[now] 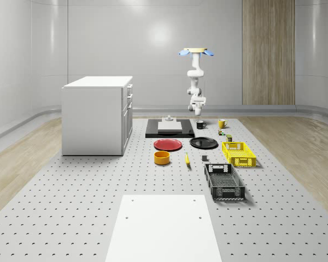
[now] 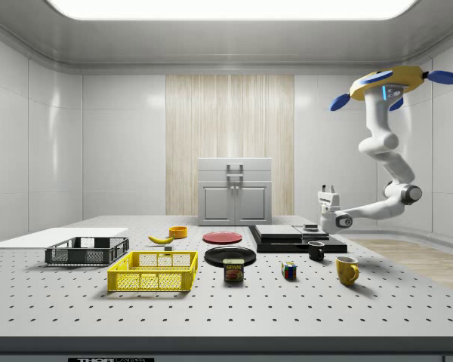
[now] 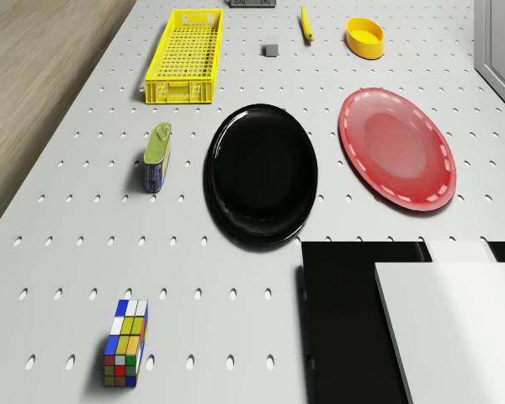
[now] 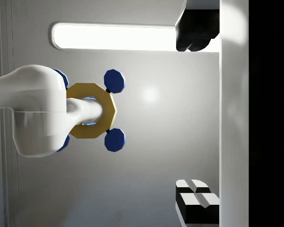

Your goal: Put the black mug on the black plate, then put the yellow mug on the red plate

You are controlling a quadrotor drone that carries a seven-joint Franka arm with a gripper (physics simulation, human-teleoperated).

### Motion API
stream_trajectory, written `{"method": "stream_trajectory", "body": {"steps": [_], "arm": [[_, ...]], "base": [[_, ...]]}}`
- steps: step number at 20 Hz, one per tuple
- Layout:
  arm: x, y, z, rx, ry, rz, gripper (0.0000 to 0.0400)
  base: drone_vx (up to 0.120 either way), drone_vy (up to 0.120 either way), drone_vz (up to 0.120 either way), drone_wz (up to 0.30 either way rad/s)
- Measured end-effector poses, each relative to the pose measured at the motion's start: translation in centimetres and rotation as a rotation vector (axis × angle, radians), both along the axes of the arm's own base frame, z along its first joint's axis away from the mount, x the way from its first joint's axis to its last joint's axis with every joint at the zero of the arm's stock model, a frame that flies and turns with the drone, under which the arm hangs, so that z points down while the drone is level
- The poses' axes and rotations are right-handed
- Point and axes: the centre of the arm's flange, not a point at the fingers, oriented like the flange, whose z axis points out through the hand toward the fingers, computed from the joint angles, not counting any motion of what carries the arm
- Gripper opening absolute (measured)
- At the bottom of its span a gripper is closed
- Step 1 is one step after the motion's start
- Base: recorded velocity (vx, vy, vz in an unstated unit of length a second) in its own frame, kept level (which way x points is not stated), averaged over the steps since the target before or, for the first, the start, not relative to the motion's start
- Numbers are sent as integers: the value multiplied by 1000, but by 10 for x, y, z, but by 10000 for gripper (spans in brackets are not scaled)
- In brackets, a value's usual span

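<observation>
In the wrist view the fingers (image 4: 197, 31) stand spread wide with nothing between them; the gripper (image 4: 196, 116) looks up at the drone (image 4: 91, 111), its 4 blue rotors against the lit ceiling. The side view gives what that one cannot: the drone (image 2: 389, 81) hovers high in the upper right of the frame, the arm bends down and back, and the gripper (image 2: 328, 190) hangs above the black mug (image 2: 316, 250), clear of it. The yellow mug (image 2: 347, 269) stands on the counter (image 2: 408, 302) just right of the black mug and nearer the camera.

In the whole-scene view both mugs sit at centre right, the black mug (image 1: 200, 124) beside a black slab (image 1: 169, 129), the yellow mug (image 1: 222, 123) apart to its right; the black plate (image 1: 203, 143) and red plate (image 1: 168, 144) lie bare, side by side below them. The drone view adds the black plate (image 3: 261, 172) and red plate (image 3: 397, 147) from above, with a tin (image 3: 157, 156) and a puzzle cube (image 3: 124, 343) nearby.

The counter is grey and perforated; it also carries a yellow crate (image 1: 238, 153), a black crate (image 1: 224, 182), a yellow bowl (image 1: 162, 158), a banana (image 1: 187, 159) and a white cabinet (image 1: 97, 114); pale walls, 1 wood panel and a wood floor surround it.
</observation>
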Motion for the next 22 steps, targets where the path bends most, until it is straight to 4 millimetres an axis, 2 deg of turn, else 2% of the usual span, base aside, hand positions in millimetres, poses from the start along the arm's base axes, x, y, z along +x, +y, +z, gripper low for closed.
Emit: {"method": "stream_trajectory", "body": {"steps": [9, 13, 18, 20, 22], "arm": [[-1, 12, -1, -120, -7, -3, 400], [-1, 26, -5, -268, -9, -7, 400], [-1, 59, -23, -648, -12, -17, 400], [0, 76, -40, -892, -12, -24, 400], [1, 90, -67, -1192, -11, -32, 400]], "base": [[120, -120, 0, 0], [120, -10, 0, 0], [120, 0, 0, 0], [120, 0, 0, 0], [120, 0, 0, 0]]}}
